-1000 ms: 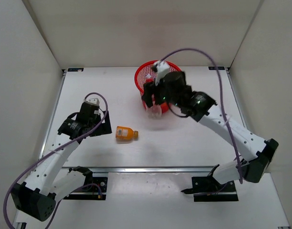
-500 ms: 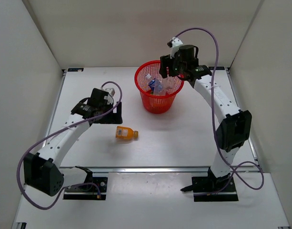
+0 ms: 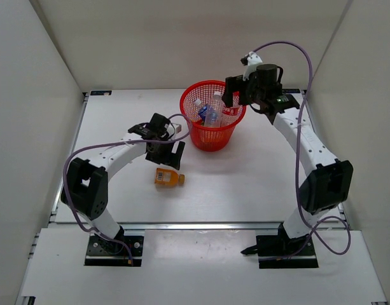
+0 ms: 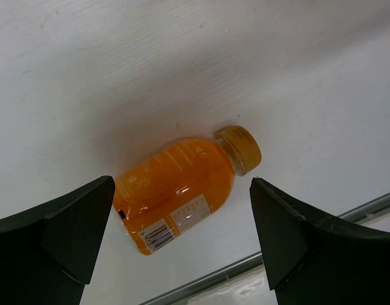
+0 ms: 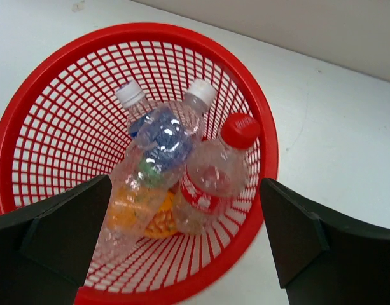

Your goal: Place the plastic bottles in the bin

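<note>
On the counter [image 3: 118, 114], the bin [image 3: 210, 138] held most bottles [image 5: 175, 171], piled inside. The right hand [image 5: 185, 190] hung over the bin, spread apart and empty. Near the bin's front, the left hand [image 4: 182, 210] hung spread apart above one orange bottle [image 4: 179, 187], so it could fit between.

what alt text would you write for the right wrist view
A red mesh bin seen from above holds a blue-labelled bottle, a red-capped cola bottle, a clear white-capped bottle and an orange bottle underneath. The open right hand frames the lower corners.
</note>
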You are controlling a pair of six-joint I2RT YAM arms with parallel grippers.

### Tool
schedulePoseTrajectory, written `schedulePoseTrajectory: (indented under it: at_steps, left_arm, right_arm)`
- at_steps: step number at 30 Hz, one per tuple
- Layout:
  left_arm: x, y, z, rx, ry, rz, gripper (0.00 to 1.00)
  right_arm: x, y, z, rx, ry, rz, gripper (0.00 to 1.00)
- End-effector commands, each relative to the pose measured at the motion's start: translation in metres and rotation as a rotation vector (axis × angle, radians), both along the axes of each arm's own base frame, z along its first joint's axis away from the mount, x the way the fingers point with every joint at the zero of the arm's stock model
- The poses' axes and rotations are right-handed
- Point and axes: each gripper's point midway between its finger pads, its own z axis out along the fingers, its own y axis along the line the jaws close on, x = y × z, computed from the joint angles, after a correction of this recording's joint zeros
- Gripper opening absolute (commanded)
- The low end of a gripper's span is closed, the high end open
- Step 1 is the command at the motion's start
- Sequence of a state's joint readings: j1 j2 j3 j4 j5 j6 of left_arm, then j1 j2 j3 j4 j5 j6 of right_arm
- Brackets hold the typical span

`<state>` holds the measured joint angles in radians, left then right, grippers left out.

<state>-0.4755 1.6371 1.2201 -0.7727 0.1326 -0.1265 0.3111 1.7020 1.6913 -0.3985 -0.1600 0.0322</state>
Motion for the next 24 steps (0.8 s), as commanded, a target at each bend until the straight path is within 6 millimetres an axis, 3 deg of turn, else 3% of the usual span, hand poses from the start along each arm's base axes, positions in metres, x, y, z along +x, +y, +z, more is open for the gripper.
schedulePoseTrajectory:
  at_steps: [1, 2, 4, 6, 7, 9, 10, 13, 14, 16, 17, 18, 20, 22, 24]
  left_arm:
    - [-0.009, -0.011, 0.003, -0.079, -0.008, -0.071, 0.99]
    - [-0.011, -0.012, 0.006, -0.090, -0.022, -0.073, 0.99]
    - [-0.024, -0.013, -0.003, -0.097, -0.031, -0.091, 0.99]
    - [-0.034, -0.013, -0.009, -0.101, -0.023, -0.098, 0.99]
    - [-0.038, -0.013, -0.013, -0.100, -0.016, -0.102, 0.99]
    - [-0.048, -0.011, -0.024, -0.076, 0.014, -0.117, 0.98]
    - [-0.053, -0.011, -0.028, -0.069, 0.030, -0.124, 0.99]
    - [-0.067, -0.010, -0.037, -0.034, 0.048, -0.126, 0.99]
    - [-0.071, -0.010, -0.044, -0.024, 0.054, -0.129, 0.99]
    - [-0.077, -0.015, -0.049, -0.031, 0.064, -0.099, 0.99]
    - [-0.078, -0.019, -0.050, -0.037, 0.053, -0.104, 0.99]
    - [-0.079, -0.022, -0.053, -0.043, 0.061, -0.087, 0.98]
    - [-0.072, -0.029, -0.054, -0.047, 0.031, -0.060, 0.85]
    - [-0.065, -0.032, -0.055, -0.064, 0.033, 0.001, 0.54]
    - [-0.059, -0.032, -0.051, -0.099, 0.047, 0.051, 0.39]
  right_arm:
    - [-0.022, -0.015, 0.039, 0.083, -0.084, -0.025, 0.99]
    - [-0.026, -0.016, 0.029, 0.073, -0.064, -0.019, 0.99]
    - [-0.039, -0.020, 0.036, 0.091, -0.080, -0.020, 0.99]
    - [-0.050, -0.024, 0.021, 0.090, -0.045, -0.029, 0.99]
    - [-0.056, -0.024, 0.029, 0.101, -0.056, -0.030, 0.99]
    - [-0.064, -0.029, 0.018, 0.103, -0.027, -0.039, 0.99]
    - [-0.069, -0.034, 0.025, 0.125, -0.033, -0.052, 0.99]
    - [-0.082, -0.043, 0.010, 0.147, 0.006, -0.070, 0.99]
    - [-0.088, -0.047, 0.020, 0.172, -0.017, -0.072, 1.00]
    - [-0.099, -0.052, 0.006, 0.193, 0.014, -0.085, 1.00]
    - [-0.103, -0.057, 0.015, 0.213, -0.007, -0.095, 0.99]
    - [-0.106, -0.058, 0.003, 0.215, 0.024, -0.101, 0.99]
    - [-0.117, -0.062, 0.000, 0.220, 0.027, -0.120, 1.00]
    - [-0.129, -0.066, -0.016, 0.195, 0.056, -0.134, 0.99]
    - [-0.140, -0.077, -0.024, 0.181, 0.063, -0.168, 0.99]
